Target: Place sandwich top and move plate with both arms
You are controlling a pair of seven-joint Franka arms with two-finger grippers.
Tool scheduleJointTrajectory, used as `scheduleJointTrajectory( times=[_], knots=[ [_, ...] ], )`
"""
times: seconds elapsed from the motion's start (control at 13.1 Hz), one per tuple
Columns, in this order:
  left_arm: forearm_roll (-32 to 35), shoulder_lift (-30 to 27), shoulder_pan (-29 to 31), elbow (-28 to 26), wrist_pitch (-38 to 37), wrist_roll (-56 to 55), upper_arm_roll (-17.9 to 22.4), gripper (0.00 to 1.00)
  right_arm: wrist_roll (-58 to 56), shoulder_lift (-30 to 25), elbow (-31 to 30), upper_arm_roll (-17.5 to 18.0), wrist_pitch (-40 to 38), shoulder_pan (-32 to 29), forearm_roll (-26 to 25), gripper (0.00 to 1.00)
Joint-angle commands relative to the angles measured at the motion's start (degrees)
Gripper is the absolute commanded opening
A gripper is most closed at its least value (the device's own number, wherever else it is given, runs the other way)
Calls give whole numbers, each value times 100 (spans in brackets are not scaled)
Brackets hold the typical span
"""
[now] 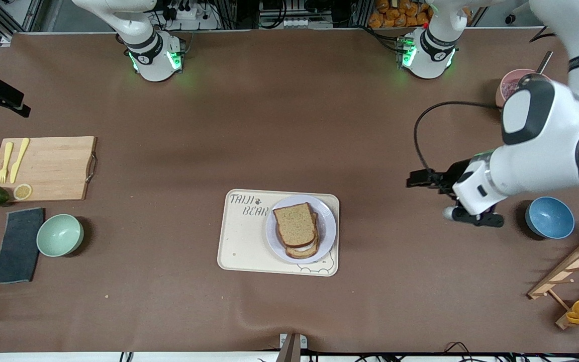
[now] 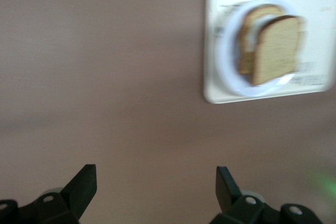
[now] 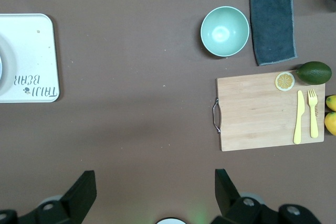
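The sandwich top (image 1: pixel 294 224) lies flat on the stacked bread on the plate (image 1: pixel 329 224), its plain brown face up, a pale edge of egg showing beneath it at the side nearer the front camera; the plate sits on the cream bear-printed tray (image 1: pixel 244 244), at the part of the tray toward the left arm's end of the table; in the left wrist view the same slice (image 2: pixel 276 47) tops the stack on the plate (image 2: pixel 226 56) within the tray (image 2: pixel 315 3); the left gripper (image 1: pixel 420 179) hangs over bare brown table between the tray and a blue bowl (image 1: pixel 549 217), and its fingers (image 2: pixel 84 184) stand wide apart with nothing between them; the right gripper (image 3: pixel 155 190) is likewise spread and empty, over bare table with a wooden cutting board (image 3: pixel 257 114), a mint-green bowl (image 3: pixel 224 31) and a dark cloth (image 3: pixel 272 19) in its wrist view, and one end of the tray (image 3: pixel 31 56) showing at the frame's edge.
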Motion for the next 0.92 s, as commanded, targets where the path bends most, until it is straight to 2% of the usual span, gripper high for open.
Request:
scheduleJointTrajectory(
  times=[0.0,0.15,0.31,0.46,0.54,0.69,0.84],
  knots=[
    [1087,-605,58,-136,-299,31,43,100,-25,-37,28,76,-47,-79,-20,100],
    [1213,-676,259,-92,-309,5,69,100,-25,-20,19,76,-47,-61,-12,100],
    [1398,-685,347,224,-335,31,61,100,-25,-20,28,76,-38,-52,-3,100],
    [1137,-903,715,138,-335,144,52,100,-25,-20,28,76,-38,-61,-3,100],
    [1013,-1114,752,-37,-344,206,87,100,-25,-28,28,76,-47,-70,-3,100],
    [968,-1832,770,-808,-335,198,165,100,-25,-28,28,76,-38,-70,-3,100],
    [906,-2213,560,-1233,-352,198,534,100,-25,-20,28,76,-38,-70,-3,100]
  ],
)
